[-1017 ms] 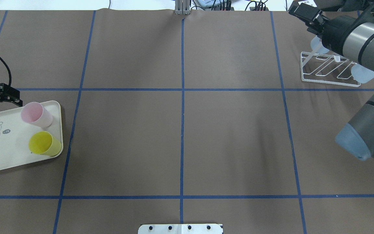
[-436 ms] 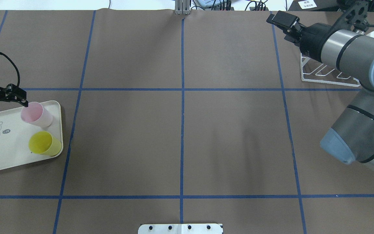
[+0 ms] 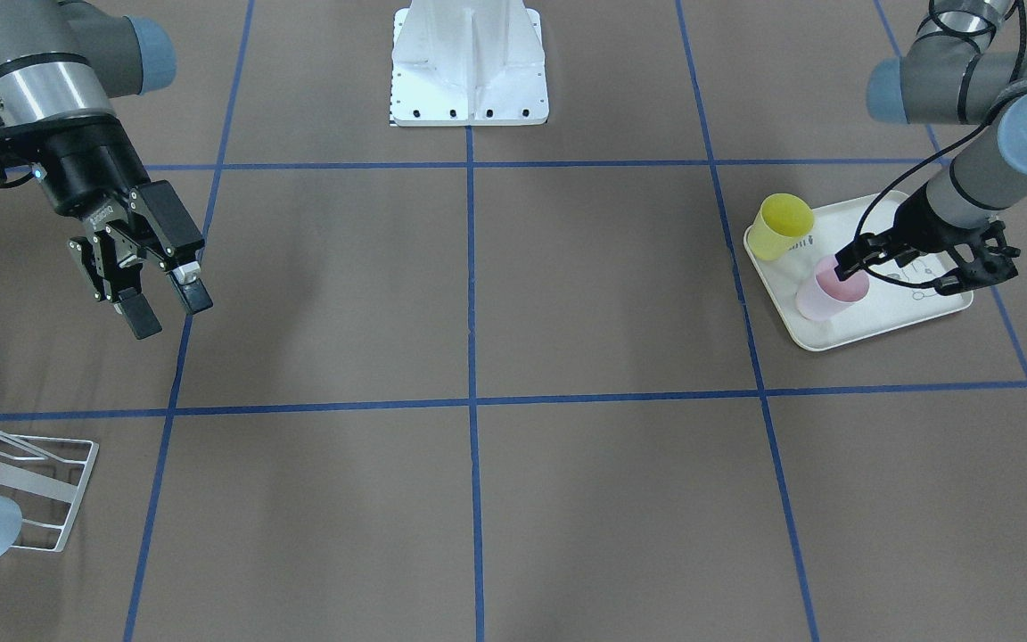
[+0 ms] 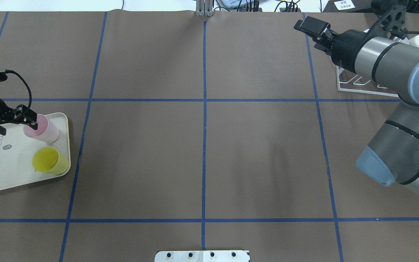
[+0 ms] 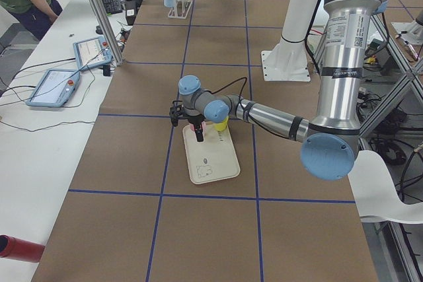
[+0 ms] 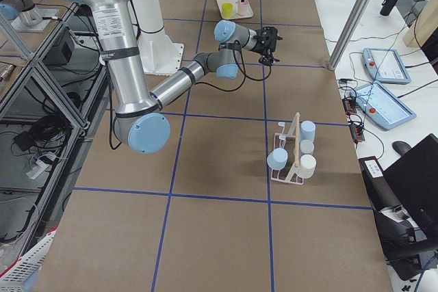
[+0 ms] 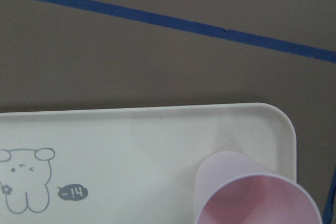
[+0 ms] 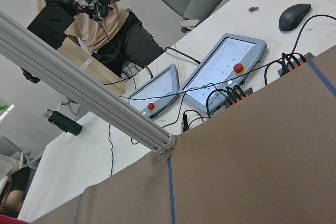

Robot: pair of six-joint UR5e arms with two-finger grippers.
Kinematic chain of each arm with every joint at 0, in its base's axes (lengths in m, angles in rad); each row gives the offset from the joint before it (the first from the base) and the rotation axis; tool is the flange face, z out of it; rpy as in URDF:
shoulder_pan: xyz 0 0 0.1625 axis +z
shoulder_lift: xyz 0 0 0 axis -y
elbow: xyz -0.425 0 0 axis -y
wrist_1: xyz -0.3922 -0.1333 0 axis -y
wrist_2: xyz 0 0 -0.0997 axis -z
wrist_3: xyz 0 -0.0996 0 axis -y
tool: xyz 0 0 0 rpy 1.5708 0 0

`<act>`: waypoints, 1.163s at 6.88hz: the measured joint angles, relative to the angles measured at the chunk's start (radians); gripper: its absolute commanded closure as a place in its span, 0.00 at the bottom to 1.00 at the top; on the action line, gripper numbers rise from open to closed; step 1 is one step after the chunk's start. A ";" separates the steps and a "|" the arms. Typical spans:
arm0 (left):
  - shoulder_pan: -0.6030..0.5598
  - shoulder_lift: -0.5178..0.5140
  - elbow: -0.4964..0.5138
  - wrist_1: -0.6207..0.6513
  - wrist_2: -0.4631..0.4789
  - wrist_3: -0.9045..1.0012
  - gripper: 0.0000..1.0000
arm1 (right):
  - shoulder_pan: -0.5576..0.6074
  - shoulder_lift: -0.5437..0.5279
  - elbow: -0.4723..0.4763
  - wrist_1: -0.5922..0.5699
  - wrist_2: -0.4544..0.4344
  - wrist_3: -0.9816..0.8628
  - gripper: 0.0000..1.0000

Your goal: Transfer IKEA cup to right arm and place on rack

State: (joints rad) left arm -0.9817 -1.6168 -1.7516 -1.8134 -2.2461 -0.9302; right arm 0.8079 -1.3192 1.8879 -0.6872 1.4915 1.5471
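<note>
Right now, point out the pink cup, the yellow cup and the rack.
pink cup (image 4: pixel 50 133), overhead exterior view, on its outer side wall.
yellow cup (image 4: pixel 46 160), overhead exterior view, inside its open mouth.
rack (image 6: pixel 296 145), exterior right view, on the pale upright piece in its middle.

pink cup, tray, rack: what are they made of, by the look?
Pink cup: probably thin plastic with a matte finish; the colour is even, with no glare.
Tray: cream and matte, moulded plastic or melamine, can't tell which; rounded raised rim, printed drawing.
Rack: likely white-coated metal wire; thin bent rods, plus a pale dowel that looks wooden.
</note>
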 measured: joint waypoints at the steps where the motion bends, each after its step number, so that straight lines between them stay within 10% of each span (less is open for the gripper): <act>1: 0.004 0.000 0.005 0.000 0.000 0.001 0.39 | -0.002 0.000 -0.002 0.000 0.000 0.000 0.00; 4: 0.020 -0.002 0.012 -0.001 0.000 -0.002 0.47 | -0.005 -0.002 -0.002 0.000 0.000 0.000 0.00; 6: 0.031 -0.004 0.013 -0.001 0.000 -0.005 1.00 | -0.006 -0.009 -0.003 0.001 -0.001 -0.001 0.00; 8: 0.029 0.000 0.009 -0.001 -0.001 -0.008 1.00 | -0.006 -0.012 -0.002 0.001 -0.001 -0.001 0.00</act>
State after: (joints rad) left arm -0.9524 -1.6169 -1.7425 -1.8146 -2.2474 -0.9384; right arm 0.8017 -1.3308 1.8857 -0.6858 1.4910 1.5461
